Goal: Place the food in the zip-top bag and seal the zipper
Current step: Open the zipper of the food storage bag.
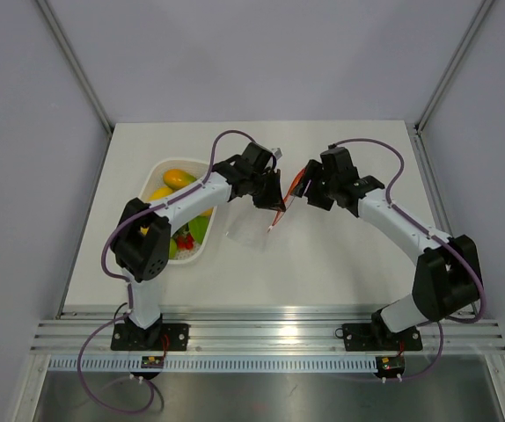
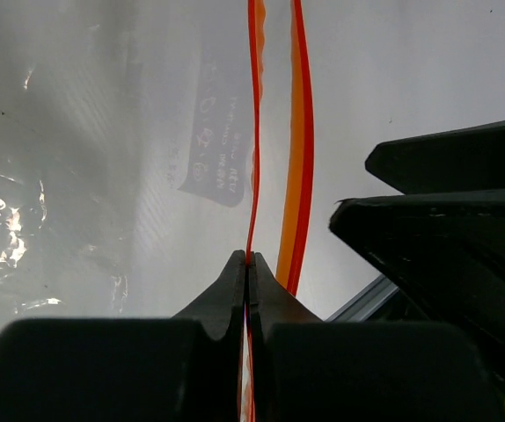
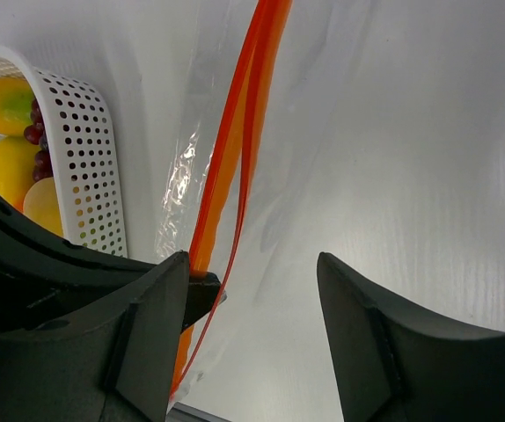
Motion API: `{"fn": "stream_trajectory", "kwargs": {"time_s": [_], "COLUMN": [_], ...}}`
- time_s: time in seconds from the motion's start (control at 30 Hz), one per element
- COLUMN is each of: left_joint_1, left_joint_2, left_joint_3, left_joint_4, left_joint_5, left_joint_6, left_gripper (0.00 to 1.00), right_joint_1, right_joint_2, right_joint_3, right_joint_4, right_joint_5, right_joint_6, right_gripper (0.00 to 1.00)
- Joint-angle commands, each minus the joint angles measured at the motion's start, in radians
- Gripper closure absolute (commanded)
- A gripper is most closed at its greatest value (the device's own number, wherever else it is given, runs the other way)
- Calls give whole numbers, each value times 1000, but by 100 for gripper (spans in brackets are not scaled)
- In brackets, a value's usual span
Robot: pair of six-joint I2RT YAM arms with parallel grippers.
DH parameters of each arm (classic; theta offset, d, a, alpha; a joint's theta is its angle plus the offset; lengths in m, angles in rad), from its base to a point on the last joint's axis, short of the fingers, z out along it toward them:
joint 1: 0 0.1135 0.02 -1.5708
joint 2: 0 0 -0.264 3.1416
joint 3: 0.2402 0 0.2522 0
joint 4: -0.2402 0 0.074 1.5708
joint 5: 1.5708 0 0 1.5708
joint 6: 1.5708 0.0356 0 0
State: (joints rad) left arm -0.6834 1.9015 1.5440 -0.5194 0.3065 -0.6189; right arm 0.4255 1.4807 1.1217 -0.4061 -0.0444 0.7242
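**Mouth held by one lip, nothing loaded yet**

L hand (image 2: 248, 266) is pinched tight on one lip of the zipper (image 2: 253, 132), and the strip runs straight up out of its tips. The 2nd lip stands apart just beside it, so the mouth is unsealed. R hand (image 3: 251, 264) is spread wide and holds nothing. The zipper crosses in front of it, nearer one finger than the other; can't tell if it touches.

From above, both hands meet over mid tabletop (image 1: 349, 264). The zip-top bag (image 1: 246, 230) drapes down from them, clear, and looks empty. Beyond the bag in R wrist view sits the white basket (image 3: 90, 149), fruit (image 3: 6, 163) still inside.

Step, as I read it: opening the mouth, pre-loading. Next move prob. needs R hand to close on the free lip & draw it away from L so the bag gapes. After that one hand must let go to fetch fruit. Sealing is a long way off.
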Motion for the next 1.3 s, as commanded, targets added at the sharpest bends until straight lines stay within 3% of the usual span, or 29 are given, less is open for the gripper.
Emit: {"fn": "stream_trajectory", "kwargs": {"time_s": [0.0,0.27,0.37,0.4,0.5,0.6,0.77,0.83,0.97,1.03,1.27], "left_joint_1": [1,1,1,1,4,27,85,94,101,101,78], "left_joint_2": [-48,-55,-59,-61,-61,-33,17,-2,-70,-97,-32], "left_joint_3": [13,15,19,28,71,232,626,674,631,523,335], "left_joint_4": [45,48,36,26,-26,-112,-249,-266,-231,-180,-148], "left_joint_5": [43,46,39,33,3,-17,-32,-35,-40,-29,45], "left_joint_6": [-15,-13,-5,4,28,60,100,120,133,128,107], "left_gripper": [100,100,100,100,100,100,100,100,100,100,100], "right_joint_1": [15,15,15,15,15,-16,-62,-62,-60,-59,-60], "right_joint_2": [41,154,165,162,127,104,87,76,20,-9,10], "right_joint_3": [72,93,92,87,111,224,488,591,632,606,596], "right_joint_4": [4,1,-10,-14,-48,-123,-243,-276,-264,-260,-413], "right_joint_5": [-32,-29,-12,-2,87,185,291,322,305,295,406], "right_joint_6": [-31,-46,-62,-66,-95,-161,-319,-362,-405,-416,-528], "right_gripper": [33,55,74,87,100,100,100,100,100,100,100]}}
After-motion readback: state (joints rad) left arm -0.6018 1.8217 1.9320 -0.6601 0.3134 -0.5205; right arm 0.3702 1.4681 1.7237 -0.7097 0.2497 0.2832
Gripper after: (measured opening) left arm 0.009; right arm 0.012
